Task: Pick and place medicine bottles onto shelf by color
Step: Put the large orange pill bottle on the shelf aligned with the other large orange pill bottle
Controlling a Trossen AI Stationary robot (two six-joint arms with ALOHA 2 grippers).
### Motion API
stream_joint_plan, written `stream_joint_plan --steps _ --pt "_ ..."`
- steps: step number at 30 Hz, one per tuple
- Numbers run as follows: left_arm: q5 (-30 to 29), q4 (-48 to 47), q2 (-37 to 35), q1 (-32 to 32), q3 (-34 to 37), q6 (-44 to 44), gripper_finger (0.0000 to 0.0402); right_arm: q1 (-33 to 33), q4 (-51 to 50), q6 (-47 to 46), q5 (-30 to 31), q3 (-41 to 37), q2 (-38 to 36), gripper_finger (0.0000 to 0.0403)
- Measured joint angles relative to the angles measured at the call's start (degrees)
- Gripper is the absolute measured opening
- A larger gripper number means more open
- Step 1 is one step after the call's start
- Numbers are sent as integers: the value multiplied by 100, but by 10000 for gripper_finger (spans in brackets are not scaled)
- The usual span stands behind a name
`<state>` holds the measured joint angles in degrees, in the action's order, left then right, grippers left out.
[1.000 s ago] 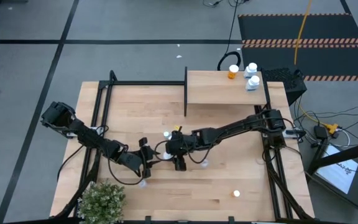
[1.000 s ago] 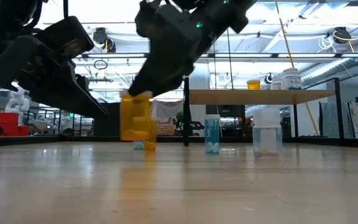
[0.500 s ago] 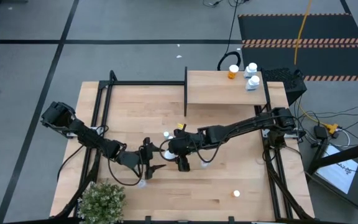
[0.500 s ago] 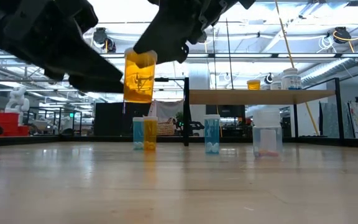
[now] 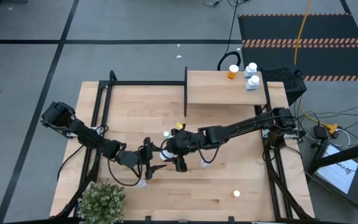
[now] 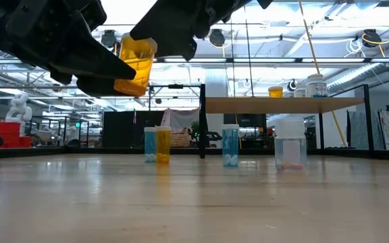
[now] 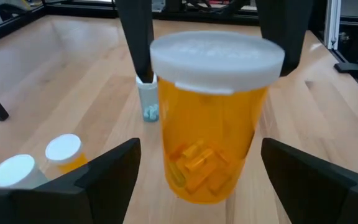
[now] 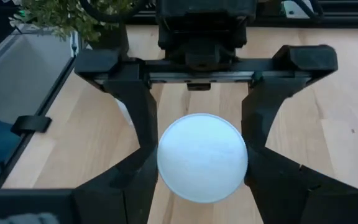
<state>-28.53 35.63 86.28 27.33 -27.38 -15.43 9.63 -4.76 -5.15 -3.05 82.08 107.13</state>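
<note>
The right end effector point(image 6: 174, 37) is clamped on a large orange medicine bottle point(image 7: 211, 118) near its white cap, holding it in the air above the middle of the surface point(image 5: 229, 180). The left end effector point(image 5: 156, 160) sits just beside it with its fingers point(image 7: 101, 177) spread apart on either side of the bottle and touching nothing.

The bottle hangs tilted in the low view, so it could slip or rotate in the grip on the way to the shelf point(image 5: 222, 93). The left fingers flank it so closely that a sideways move might knock it against them. Small bottles point(image 6: 157, 144) stand on the wood below, where a low sweep could topple them; exactly how many stand there is hard to tell. On the shelf, an orange bottle point(image 5: 232, 72) stands near two pale ones point(image 5: 252, 76), so placing by colour calls for care.

The surface is light wood inside a black frame, with a potted plant point(image 5: 102, 199) at one corner. Around it lie grey floor, cables and a striped black mat point(image 5: 303, 31); behind is a bright workshop
</note>
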Motion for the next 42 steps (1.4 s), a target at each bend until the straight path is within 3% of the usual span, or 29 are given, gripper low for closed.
stream_joint_plan --steps 4,19,42 --pt "-2 5 0 0 0 88 322 0 3 1 -2 0 0 215" --pt "-5 36 0 -9 0 179 186 -2 -18 -13 -4 0 0 215" --pt "-20 -419 -2 -136 -4 120 191 31 -320 -514 500 0 1 267"
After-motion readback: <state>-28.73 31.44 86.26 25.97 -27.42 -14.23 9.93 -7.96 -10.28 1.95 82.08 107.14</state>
